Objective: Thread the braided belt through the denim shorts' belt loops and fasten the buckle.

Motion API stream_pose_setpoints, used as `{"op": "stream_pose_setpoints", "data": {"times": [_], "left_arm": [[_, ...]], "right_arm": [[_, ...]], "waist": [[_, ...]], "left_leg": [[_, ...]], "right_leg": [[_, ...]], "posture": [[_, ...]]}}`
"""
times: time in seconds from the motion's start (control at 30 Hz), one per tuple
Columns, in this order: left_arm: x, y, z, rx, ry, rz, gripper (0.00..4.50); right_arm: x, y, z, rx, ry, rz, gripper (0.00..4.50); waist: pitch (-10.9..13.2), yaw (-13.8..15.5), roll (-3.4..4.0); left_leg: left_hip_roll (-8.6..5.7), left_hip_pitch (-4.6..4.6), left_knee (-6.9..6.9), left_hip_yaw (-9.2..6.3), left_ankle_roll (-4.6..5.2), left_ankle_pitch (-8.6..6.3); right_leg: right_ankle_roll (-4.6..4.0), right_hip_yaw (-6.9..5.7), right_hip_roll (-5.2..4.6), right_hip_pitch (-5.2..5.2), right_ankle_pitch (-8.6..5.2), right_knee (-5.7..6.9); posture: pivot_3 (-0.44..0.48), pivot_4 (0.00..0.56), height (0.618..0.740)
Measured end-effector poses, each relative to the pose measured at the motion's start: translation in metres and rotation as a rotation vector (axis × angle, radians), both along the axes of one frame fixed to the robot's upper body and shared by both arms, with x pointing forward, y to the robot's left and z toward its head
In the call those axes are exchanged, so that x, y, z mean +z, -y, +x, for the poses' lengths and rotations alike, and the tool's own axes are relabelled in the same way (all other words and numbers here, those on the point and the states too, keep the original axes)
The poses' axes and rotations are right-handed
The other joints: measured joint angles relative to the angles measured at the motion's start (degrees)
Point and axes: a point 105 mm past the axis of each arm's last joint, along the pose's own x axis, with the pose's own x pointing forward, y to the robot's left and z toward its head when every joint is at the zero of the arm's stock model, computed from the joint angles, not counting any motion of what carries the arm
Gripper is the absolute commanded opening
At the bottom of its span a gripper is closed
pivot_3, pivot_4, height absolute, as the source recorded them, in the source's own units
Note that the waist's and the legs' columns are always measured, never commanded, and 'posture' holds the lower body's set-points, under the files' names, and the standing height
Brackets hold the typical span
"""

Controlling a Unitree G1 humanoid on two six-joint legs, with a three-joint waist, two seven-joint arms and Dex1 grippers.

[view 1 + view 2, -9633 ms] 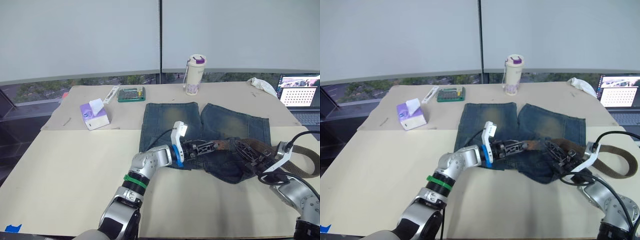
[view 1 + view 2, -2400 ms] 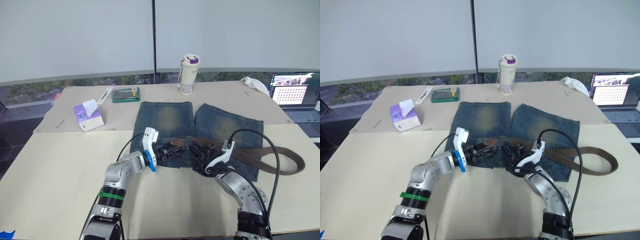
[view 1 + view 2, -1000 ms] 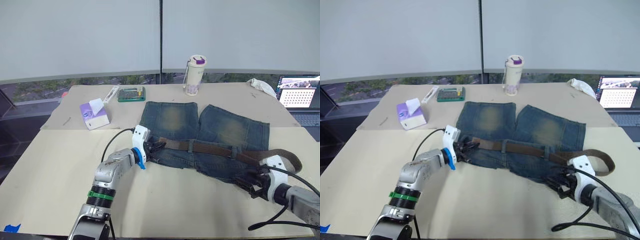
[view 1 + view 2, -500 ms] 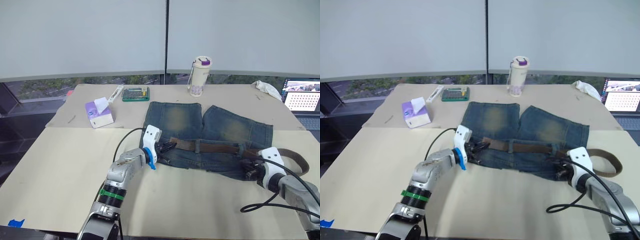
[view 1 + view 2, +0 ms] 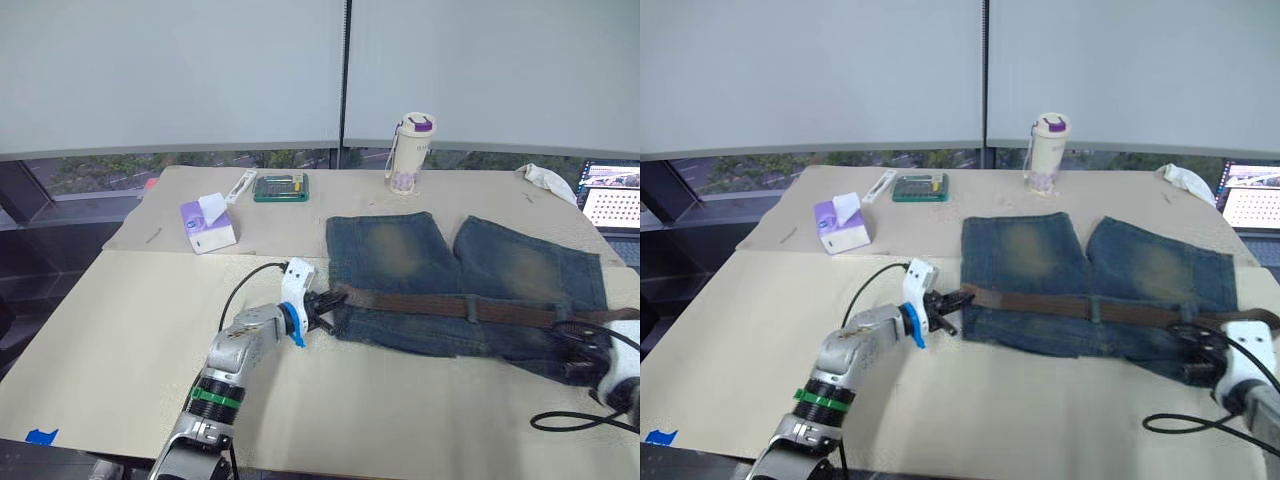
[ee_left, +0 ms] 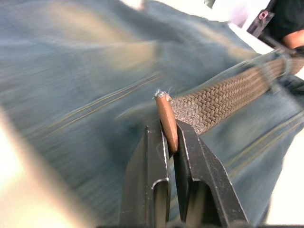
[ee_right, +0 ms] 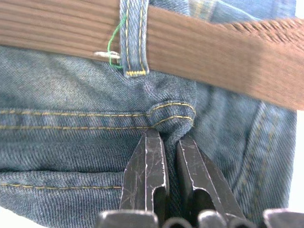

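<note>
Pinching the tan tip of the braided belt (image 6: 204, 107), the left claw (image 5: 318, 303) sat closed at the left end of the waistband, with the strap running away from it toward the robot's right. The right claw (image 7: 172, 156) was clamped on a fold of the denim shorts (image 5: 470, 280) at the opposite waist corner, just below one of the belt loops (image 7: 134, 40) that already crossed the strap. The belt's long axis lay straight along the waistband, left to right across the table (image 5: 120, 330), its free tip pointing left into the left claw. The left arm was therefore the nearer one for any further pull on the tip, and that pull would go leftward along the strap's own line while the right claw anchored the cloth. The buckle probably lay past the shorts' right edge, though I could not make it out. Beyond the shorts stood a tumbler (image 5: 409, 153) and a tissue box (image 5: 208, 223).
</note>
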Motion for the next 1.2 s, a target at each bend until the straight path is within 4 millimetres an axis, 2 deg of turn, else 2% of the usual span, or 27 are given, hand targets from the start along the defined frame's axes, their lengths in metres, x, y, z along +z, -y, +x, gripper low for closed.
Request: {"op": "stream_pose_setpoints", "data": {"times": [0.07, 0.17, 0.23, 0.4, 0.5, 0.6, 0.7, 0.8, 0.93, 0.97, 1.07, 1.2], "left_arm": [[0.001, 0.0, -0.001, -0.004, -0.006, -0.003, 0.0], [0.004, 0.004, -0.003, -0.021, -0.006, -0.018, 0.0], [0.007, 0.007, -0.005, -0.029, -0.008, -0.037, 0.0], [0.013, 0.018, -0.009, -0.058, -0.05, -0.119, 0.0], [0.022, 0.025, -0.013, -0.083, -0.075, -0.184, 0.0], [0.027, 0.027, -0.016, -0.102, -0.102, -0.218, 0.0], [0.029, 0.03, -0.019, -0.122, -0.119, -0.23, 0.0], [0.032, 0.032, -0.022, -0.142, -0.122, -0.235, 0.0], [0.035, 0.034, -0.025, -0.16, -0.129, -0.246, 0.0], [0.036, 0.036, -0.027, -0.171, -0.138, -0.258, 0.0], [0.044, 0.04, -0.032, -0.202, -0.16, -0.317, 0.0], [0.056, 0.033, -0.033, -0.203, -0.186, -0.407, 0.0]], "right_arm": [[0.0, 0.013, -0.009, -0.059, -0.006, -0.015, 0.03], [0.003, 0.02, -0.012, -0.088, 0.011, -0.027, 0.03], [0.005, 0.019, -0.012, -0.084, 0.034, -0.004, 0.87], [0.016, 0.005, -0.01, 0.013, 0.097, 0.08, 2.5], [0.033, 0.0, -0.018, 0.098, 0.1, 0.123, 3.64], [0.056, -0.009, -0.032, 0.201, 0.082, 0.173, 4.47], [0.073, -0.018, -0.04, 0.271, 0.087, 0.203, 4.47], [0.093, -0.033, -0.039, 0.342, 0.15, 0.246, 4.47], [0.125, -0.096, -0.018, 0.585, 0.325, 0.386, 4.47], [0.127, -0.111, -0.014, 0.635, 0.357, 0.433, 4.47], [0.115, -0.152, -0.013, 0.742, 0.365, 0.639, 4.47], [0.095, -0.188, -0.009, 0.747, 0.361, 0.873, 4.47]], "waist": [[0.0, 0.03, 0.0], [0.0, -0.23, 0.01], [0.01, -0.44, 0.01], [0.03, -1.48, 0.15], [0.05, -1.63, 0.28], [0.05, -1.76, 0.3], [0.05, -1.9, 0.29], [0.05, -1.9, 0.3], [0.09, -2.05, 0.23], [0.08, -1.92, 0.23], [0.11, -1.14, 0.19], [0.1, -1.26, 0.16]], "left_leg": [[-0.01, -0.02, 0.0, 0.0, 0.02, -0.01], [0.0, -0.02, 0.0, 0.02, 0.01, -0.01], [0.03, -0.03, 0.0, 0.02, 0.01, -0.01], [0.09, -0.08, 0.0, 0.05, 0.01, -0.01], [0.1, -0.11, 0.01, 0.07, 0.03, -0.02], [0.17, -0.1, 0.01, 0.1, 0.07, -0.05], [0.17, -0.09, 0.01, 0.13, 0.08, -0.05], [0.18, -0.1, 0.01, 0.18, 0.08, -0.05], [0.23, -0.14, 0.0, 0.18, 0.07, -0.06], [0.22, -0.08, 0.02, 0.15, 0.06, -0.05], [0.15, -0.18, 0.1, 0.05, 0.06, -0.05], [0.14, -0.17, 0.12, 0.04, 0.07, -0.06]], "right_leg": [[0.0, -0.01, -0.01, 0.0, 0.0, 0.0], [0.0, 0.0, 0.01, 0.0, 0.0, 0.0], [0.0, 0.0, 0.03, -0.01, 0.0, 0.0], [0.02, 0.02, 0.06, -0.02, -0.01, 0.01], [0.02, 0.02, 0.07, -0.02, -0.01, 0.0], [0.03, 0.01, 0.17, 0.0, -0.02, -0.01], [0.04, 0.01, 0.18, 0.01, -0.02, -0.02], [0.04, 0.06, 0.15, 0.02, -0.03, -0.02], [0.04, 0.02, 0.2, 0.03, -0.02, -0.02], [0.04, 0.0, 0.2, 0.02, -0.02, -0.02], [0.03, -0.02, 0.06, -0.04, -0.02, -0.01], [0.02, 0.07, -0.01, -0.09, -0.01, 0.01]], "posture": [[0.0, 0.15, 0.74], [0.0, 0.15, 0.74], [0.0, 0.15, 0.74], [0.0, 0.15, 0.74], [0.0, 0.15, 0.74], [0.0, 0.15, 0.74], [0.0, 0.15, 0.74], [0.0, 0.15, 0.74], [0.0, 0.15, 0.74], [0.0, 0.15, 0.74], [0.0, 0.15, 0.74], [0.0, 0.15, 0.74]]}}
